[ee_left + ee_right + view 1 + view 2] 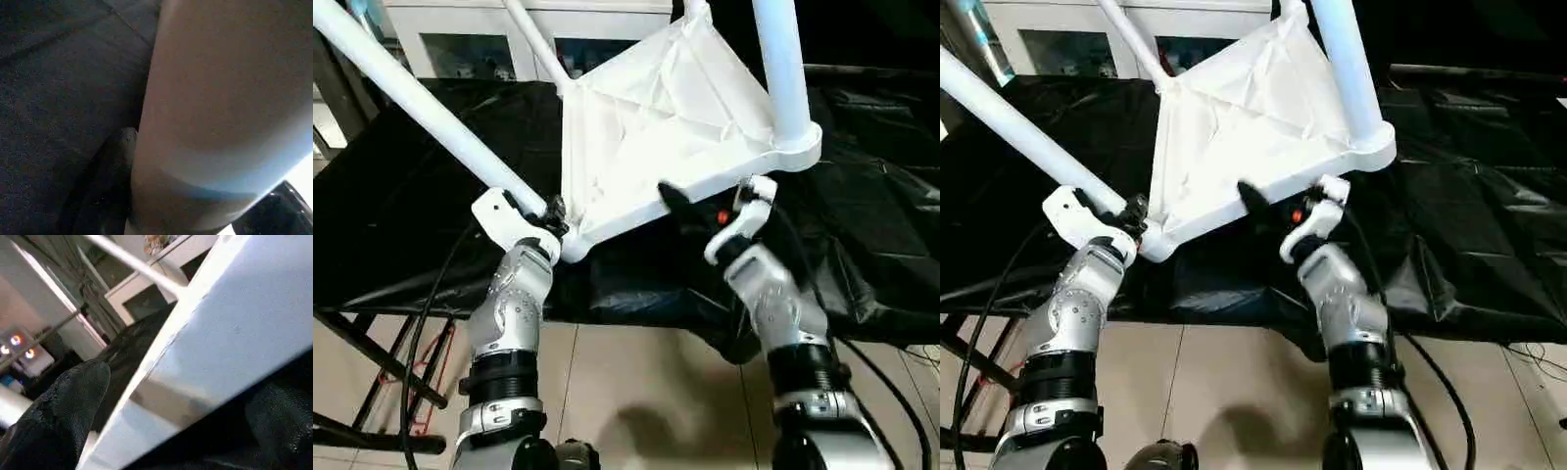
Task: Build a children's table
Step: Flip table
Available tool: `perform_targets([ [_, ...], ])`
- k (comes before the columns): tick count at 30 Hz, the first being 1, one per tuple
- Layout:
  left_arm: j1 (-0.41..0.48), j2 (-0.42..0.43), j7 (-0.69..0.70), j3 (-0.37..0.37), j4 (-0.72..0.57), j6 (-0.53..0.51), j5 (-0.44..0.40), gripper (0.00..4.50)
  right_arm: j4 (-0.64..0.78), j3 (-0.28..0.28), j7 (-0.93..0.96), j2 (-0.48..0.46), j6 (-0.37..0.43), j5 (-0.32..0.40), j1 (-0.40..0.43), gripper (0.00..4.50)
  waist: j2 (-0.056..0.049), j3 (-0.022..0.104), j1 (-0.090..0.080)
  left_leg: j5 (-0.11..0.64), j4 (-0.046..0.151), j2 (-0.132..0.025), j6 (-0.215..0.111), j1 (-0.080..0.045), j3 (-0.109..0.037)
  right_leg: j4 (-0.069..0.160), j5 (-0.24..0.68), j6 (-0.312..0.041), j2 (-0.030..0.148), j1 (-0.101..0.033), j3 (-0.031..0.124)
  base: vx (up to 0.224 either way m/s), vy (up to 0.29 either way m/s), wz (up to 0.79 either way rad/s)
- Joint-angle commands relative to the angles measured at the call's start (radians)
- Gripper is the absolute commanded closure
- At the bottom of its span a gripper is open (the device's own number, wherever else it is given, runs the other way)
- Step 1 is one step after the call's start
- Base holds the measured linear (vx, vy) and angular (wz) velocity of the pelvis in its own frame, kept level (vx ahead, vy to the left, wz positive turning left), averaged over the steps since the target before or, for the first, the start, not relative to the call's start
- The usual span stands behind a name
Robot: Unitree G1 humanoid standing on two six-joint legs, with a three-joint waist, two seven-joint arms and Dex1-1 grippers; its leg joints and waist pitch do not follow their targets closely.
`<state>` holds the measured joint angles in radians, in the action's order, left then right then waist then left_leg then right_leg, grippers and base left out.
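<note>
The tabletop (666, 117) was white moulded plastic. It stood tilted over the black-draped work table (871, 225), with its underside turned toward us. Raised ribs ran diagonally across that underside, and a shallow rim framed it. We saw a round socket at each visible corner.

Three legs were seated in sockets. The near-left leg (421, 103) was a long white tapered tube that ran up and away toward the left. The near-right leg (783, 69) rose steeply from its socket collar (795, 149). A thinner-looking far leg (533, 39) ran up from the far-left corner. The fourth corner was at the top edge of the head views, and we could not tell whether it carried a leg.

The left gripper (540, 217) sat at the near-left corner, at the base of the near-left leg. In the left wrist view, the leg (220, 112) lay against one black finger (105, 181). It appeared clamped, although the view was too dark and close for us to be sure.

The right gripper (705, 211) was at the near edge of the tabletop, between the two near corners. In the right wrist view, its fingers (63, 406) stood apart on either side of the white rim (215, 347). We could not confirm that they pressed the rim.

Behind the work table stood a white cabinet (460, 34). Black cables (421, 333) hung beside the left forearm.
</note>
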<state>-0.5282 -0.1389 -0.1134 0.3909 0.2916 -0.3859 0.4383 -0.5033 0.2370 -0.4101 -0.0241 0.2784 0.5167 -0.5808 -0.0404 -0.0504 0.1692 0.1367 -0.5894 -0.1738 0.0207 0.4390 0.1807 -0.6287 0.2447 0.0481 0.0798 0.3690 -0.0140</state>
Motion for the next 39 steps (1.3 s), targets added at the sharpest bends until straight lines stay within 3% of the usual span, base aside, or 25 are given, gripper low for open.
perform_targets([
  [1, 0.009, -0.034, 0.017, -0.008, 0.006, -0.027, 0.06, 2.24, -0.062, 0.048, 0.043, 0.003, -0.02, 0.023, -0.049, 0.0, 0.02, 0.078, -0.009, 0.151, 0.067, -0.052, -0.009, -0.051, -0.021, 0.064, -0.055, -0.162, 0.06, -0.01, 0.015, 0.0, 0.0, 0.0],
  [8, 0.025, -0.041, 0.047, -0.033, -0.008, -0.069, 0.066, 2.24, -0.189, 0.106, 0.017, 0.012, -0.027, 0.07, -0.132, 0.0, 0.024, 0.081, -0.006, 0.116, 0.06, -0.052, -0.034, -0.05, -0.018, 0.059, -0.101, -0.169, 0.061, -0.012, 0.014, 0.0, 0.0, 0.0],
  [14, 0.05, -0.055, 0.079, -0.072, -0.039, -0.117, 0.075, 2.24, -0.283, 0.14, 0.006, 0.022, -0.045, 0.08, -0.201, 0.0, 0.026, 0.079, -0.005, 0.134, 0.061, -0.054, -0.04, -0.051, -0.014, 0.062, -0.056, -0.181, 0.063, -0.01, 0.013, 0.0, 0.0, 0.0],
  [17, 0.061, -0.059, 0.087, -0.083, -0.052, -0.132, 0.077, 2.24, -0.312, 0.149, 0.003, 0.025, -0.058, 0.082, -0.219, 0.0, 0.034, 0.078, -0.009, 0.148, 0.063, -0.054, -0.037, -0.051, -0.01, 0.065, -0.033, -0.177, 0.063, -0.011, 0.012, 0.0, 0.0, 0.0],
  [18, 0.07, -0.062, 0.09, -0.089, -0.064, -0.141, 0.076, 2.24, -0.334, 0.157, 0.002, 0.027, -0.067, 0.083, -0.23, 0.27, 0.035, 0.08, -0.01, 0.137, 0.063, -0.055, -0.044, -0.047, -0.009, 0.061, -0.035, -0.175, 0.066, -0.013, 0.01, 0.0, 0.0, 0.0],
  [22, 0.092, -0.067, 0.087, -0.096, -0.089, -0.154, 0.073, 2.24, -0.374, 0.176, 0.019, 0.026, -0.094, 0.08, -0.244, 0.37, 0.04, 0.078, -0.014, 0.151, 0.063, -0.055, -0.045, -0.049, -0.006, 0.065, -0.018, -0.169, 0.064, -0.007, 0.01, 0.0, 0.0, 0.0],
  [24, 0.095, -0.068, 0.086, -0.096, -0.091, -0.155, 0.073, 2.24, -0.376, 0.179, 0.018, 0.024, -0.096, 0.082, -0.243, 0.72, 0.041, 0.078, -0.016, 0.161, 0.065, -0.055, -0.041, -0.05, -0.006, 0.066, -0.015, -0.168, 0.063, -0.008, 0.011, 0.0, 0.0, 0.0],
  [27, 0.101, -0.067, 0.087, -0.096, -0.097, -0.156, 0.071, 2.24, -0.387, 0.18, 0.015, 0.024, -0.103, 0.081, -0.245, 0.9, 0.042, 0.077, -0.017, 0.165, 0.065, -0.054, -0.039, -0.05, -0.005, 0.067, -0.013, -0.164, 0.064, -0.007, 0.011, 0.0, 0.0, 0.0],
  [38, 0.102, -0.056, 0.093, -0.109, -0.1, -0.169, 0.058, 2.24, -0.421, 0.19, 0.007, 0.029, -0.136, 0.07, -0.262, 1.85, 0.04, 0.078, -0.02, 0.172, 0.065, -0.054, -0.035, -0.051, -0.006, 0.067, -0.023, -0.167, 0.062, -0.006, 0.011, 0.0, 0.0, 0.0],
  [39, 0.102, -0.049, 0.116, -0.117, -0.1, -0.179, 0.063, 1.68, -0.423, 0.192, 0.012, 0.03, -0.142, 0.069, -0.264, 2.0, 0.039, 0.079, -0.019, 0.169, 0.064, -0.054, -0.035, -0.051, -0.005, 0.066, -0.028, -0.168, 0.062, -0.006, 0.011, 0.0, 0.0, 0.0],
])
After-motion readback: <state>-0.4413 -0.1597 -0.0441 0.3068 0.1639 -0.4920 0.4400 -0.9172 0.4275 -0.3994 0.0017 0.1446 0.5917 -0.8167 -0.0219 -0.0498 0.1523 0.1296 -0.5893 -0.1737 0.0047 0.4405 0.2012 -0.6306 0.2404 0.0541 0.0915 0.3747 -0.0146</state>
